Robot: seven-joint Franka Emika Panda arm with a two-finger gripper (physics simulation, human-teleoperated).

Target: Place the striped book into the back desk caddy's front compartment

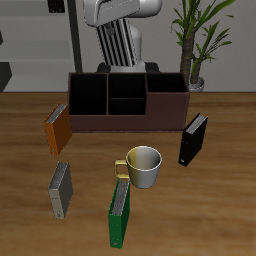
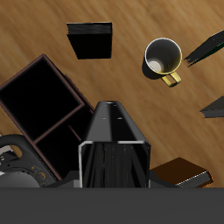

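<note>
The striped book [image 1: 118, 42], with black and pale stripes, hangs upright from my gripper [image 1: 120, 22] above and behind the back desk caddy [image 1: 128, 117]. The caddy is a wide dark brown box with black cells. Its small front compartment [image 1: 125, 106] is in the middle section, below and in front of the book. In the wrist view the book [image 2: 112, 122] shows edge-on as a dark slab between the jaws of my gripper [image 2: 114, 153], with the caddy [image 2: 39, 98] beside it. The gripper is shut on the book.
A cream mug [image 1: 144, 166] stands in front of the caddy. An orange book [image 1: 56, 129], a grey book [image 1: 61, 190], a green book [image 1: 119, 213] and a black book [image 1: 193, 139] stand around it. A potted plant [image 1: 193, 40] is behind the caddy.
</note>
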